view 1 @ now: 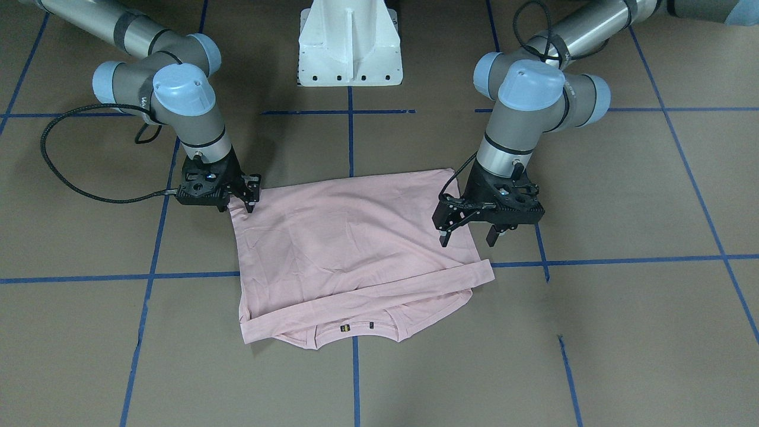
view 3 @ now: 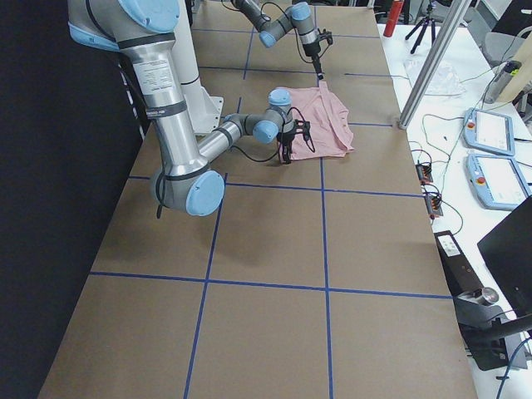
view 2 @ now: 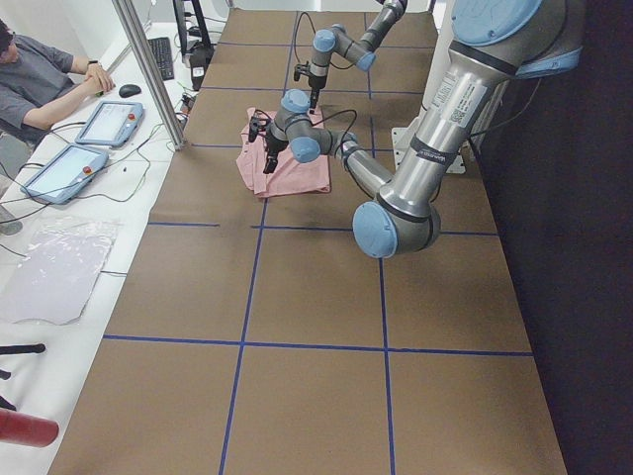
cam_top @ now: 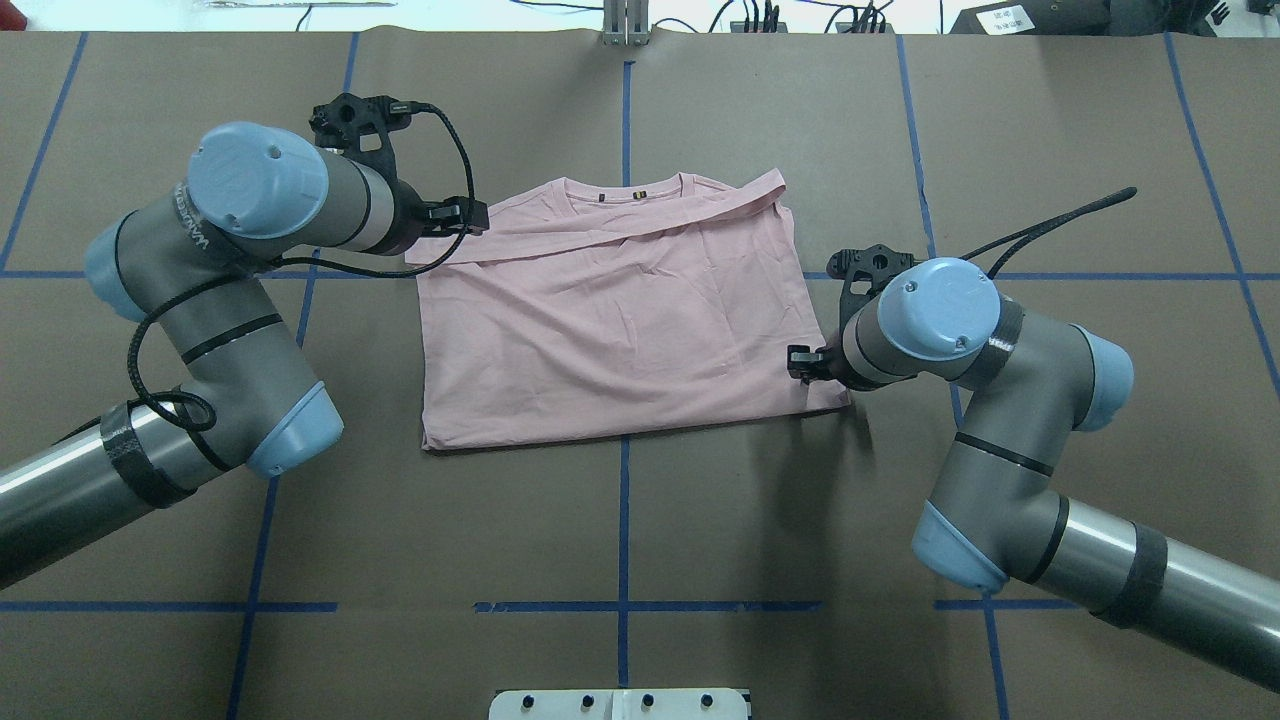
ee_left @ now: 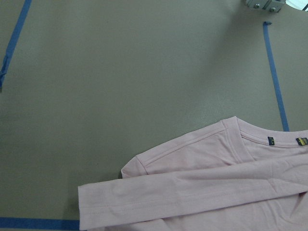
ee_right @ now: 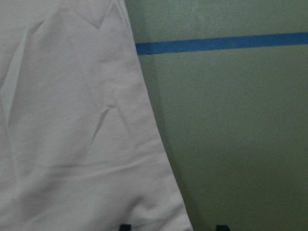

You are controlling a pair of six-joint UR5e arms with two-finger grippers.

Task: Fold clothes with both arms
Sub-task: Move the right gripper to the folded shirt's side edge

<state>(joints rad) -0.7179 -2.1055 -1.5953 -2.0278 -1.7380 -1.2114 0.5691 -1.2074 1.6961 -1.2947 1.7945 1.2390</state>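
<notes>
One pale pink T-shirt (cam_top: 620, 330) lies flat about the middle of the brown surface (cam_top: 800, 520), plain side up, astride the blue tape line (cam_top: 622, 500) that runs from the robot's edge to the far edge.

Nearest the robot, the white pedestal (cam_top: 620, 703) stands at the surface's near edge. Bare brown paper shows between it and the shirt's near edge, which is a straight, doubled fold. The cloth above that fold is lightly creased.

The right arm (cam_top: 1000, 450) comes in low over the right half of the surface. The right fingers (view 1: 249, 198) sit at the shirt's right edge, close to its near corner. The wrist view shows their tips parted, with the cloth's edge running between them and nothing clamped.

Farther out, the left arm (cam_top: 230, 330) bends over the left half. The left fingers (view 1: 445, 234) are spread wide over the shirt's left edge and hold nothing.

A narrow folded band (view 1: 367, 299) crosses the shirt at a slant just short of the collar, and its ends overhang both side edges. The round neckline comes last, with two small dark tags (view 1: 344, 327) inside it.

Brown paper lies bare on the shirt's left, right and far sides out to the surface's edges.
</notes>
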